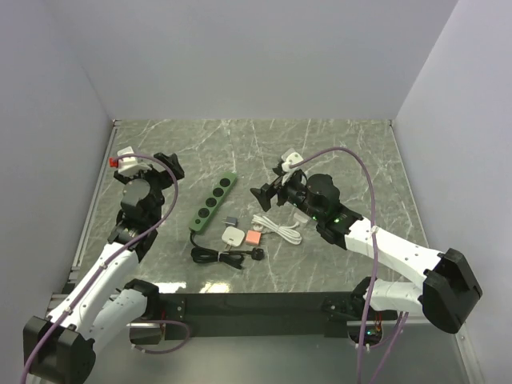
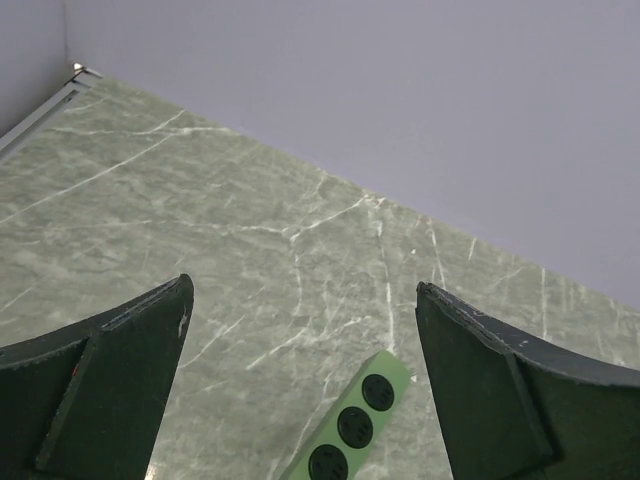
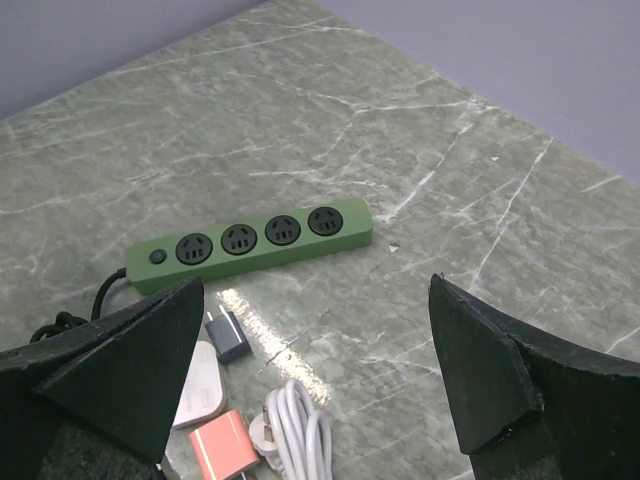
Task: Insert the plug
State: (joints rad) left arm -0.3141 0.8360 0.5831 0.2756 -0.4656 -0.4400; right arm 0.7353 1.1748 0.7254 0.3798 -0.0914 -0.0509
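A green power strip (image 1: 212,200) with several black sockets lies slanted on the marble table; it also shows in the left wrist view (image 2: 355,425) and the right wrist view (image 3: 250,240). Beside it lie a small dark adapter (image 1: 230,220) (image 3: 228,335), a white adapter (image 1: 233,236) (image 3: 200,385), a pink adapter (image 1: 254,237) (image 3: 228,448) and a coiled white cable with plug (image 1: 278,228) (image 3: 300,435). My left gripper (image 1: 170,166) (image 2: 300,285) is open and empty, above the table left of the strip's far end. My right gripper (image 1: 270,192) (image 3: 315,283) is open and empty, above the table right of the strip.
The strip's black cord and plug (image 1: 224,256) lie coiled near the front edge. Grey walls close in the table at the left, back and right. A metal rail (image 1: 92,200) runs along the left edge.
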